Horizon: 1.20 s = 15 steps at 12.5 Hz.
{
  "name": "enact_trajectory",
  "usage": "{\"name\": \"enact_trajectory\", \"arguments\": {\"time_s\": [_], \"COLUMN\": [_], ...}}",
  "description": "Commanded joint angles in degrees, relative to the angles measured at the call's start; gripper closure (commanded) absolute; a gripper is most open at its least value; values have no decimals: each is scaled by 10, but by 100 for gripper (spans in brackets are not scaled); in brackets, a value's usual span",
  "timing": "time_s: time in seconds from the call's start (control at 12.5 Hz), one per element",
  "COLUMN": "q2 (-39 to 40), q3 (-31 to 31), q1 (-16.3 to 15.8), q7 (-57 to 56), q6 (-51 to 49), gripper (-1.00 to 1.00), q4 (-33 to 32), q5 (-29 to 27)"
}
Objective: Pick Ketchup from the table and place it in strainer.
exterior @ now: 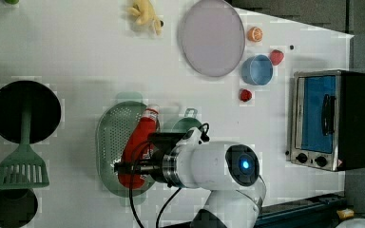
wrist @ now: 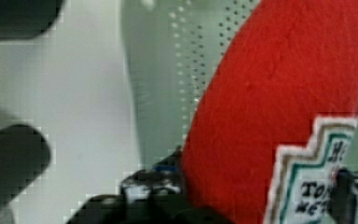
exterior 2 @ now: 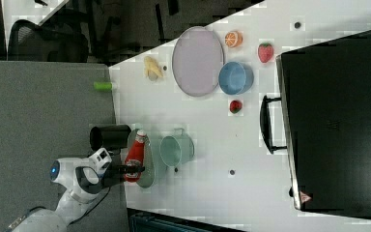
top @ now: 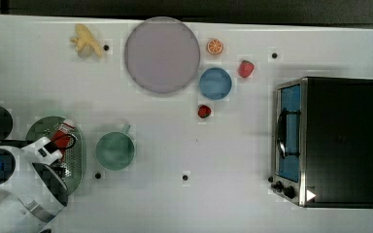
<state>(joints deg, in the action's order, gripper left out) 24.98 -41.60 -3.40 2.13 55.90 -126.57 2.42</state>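
1. White tabletop [top: 184, 145] carries the scene: a purple plate [top: 161, 54], a blue bowl [top: 215, 83], a toaster oven [top: 328, 141] and, toward the top view's left, the strainer [exterior: 111, 137] with a green cup [exterior: 186, 124] just beside it.
2. Lying lengthwise in the strainer is the Ketchup [exterior: 140, 142], its white cap toward the rim; in the left view the cap seems to rest on or over the rim's edge.
3. Low over the bottle's base end sits the gripper [exterior: 132, 167]. In the wrist view a dark finger stands at each side of the red body, but whether they clamp it or have let go cannot be told.
4. Risk: if the fingers are brushing the bottle when the arm lifts, it could be dragged up and tip over the rim toward the green cup.
5. Risk: the bottle leans on the sloped wall, so it may roll or slide; a cable [exterior: 133, 199] loops near the strainer and could snag its rim.
6. Hidden: the robot's arm covers part of the strainer in the top view, and the bottle's base end is masked by the gripper in the left view; the label is cut off in the wrist view.
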Motion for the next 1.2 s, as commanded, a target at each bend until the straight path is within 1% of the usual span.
{"name": "enact_trajectory", "arguments": {"time_s": [0.08, 0.24, 0.32, 0.48, 0.72, 0.96, 1.2], "q2": [-27, -47, -62, -105, -184, -253, -298], "q3": [8, 10, 11, 18, 36, 85, 164], "q1": [2, 8, 17, 45, 101, 147, 172], "q7": [33, 34, 34, 37, 37, 37, 36], "q6": [9, 7, -2, -26, -108, -196, -289], "gripper": [-100, -100, -100, -100, -100, -100, -100], "q4": [13, 15, 16, 19, 29, 48, 86], "q5": [6, 5, 5, 2, 0, -1, -1]}}
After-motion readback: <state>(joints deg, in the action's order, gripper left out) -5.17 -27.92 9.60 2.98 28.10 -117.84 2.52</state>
